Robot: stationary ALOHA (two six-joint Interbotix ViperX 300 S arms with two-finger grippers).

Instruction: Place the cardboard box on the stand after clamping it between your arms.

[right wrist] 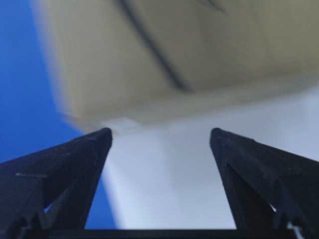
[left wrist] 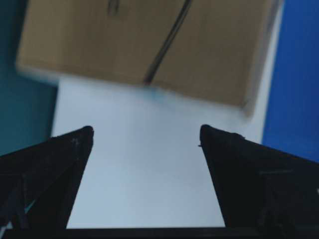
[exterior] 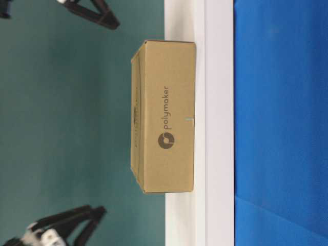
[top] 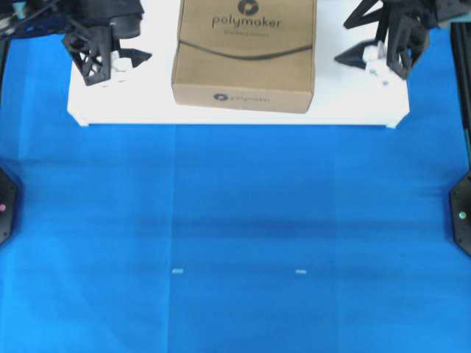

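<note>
The brown cardboard box (top: 246, 59) with the "polymaker" logo rests flat on the white stand (top: 353, 110), near its middle. My left gripper (top: 121, 62) hovers over the stand's left end, open, with a gap between it and the box's left side. My right gripper (top: 368, 62) is over the stand's right end, open and also apart from the box. In the left wrist view the open gripper (left wrist: 146, 132) frames bare stand (left wrist: 144, 174), with the box (left wrist: 149, 45) beyond. The right wrist view shows the same: gripper (right wrist: 161, 132), stand (right wrist: 169, 189), box (right wrist: 174, 50).
Blue cloth (top: 235, 243) covers the table in front of the stand, with two small white marks (top: 178, 271) on it. Black arm bases (top: 6, 206) sit at the left and right edges. The table-level view is turned sideways; there the box (exterior: 164, 118) sits on the stand (exterior: 215, 77).
</note>
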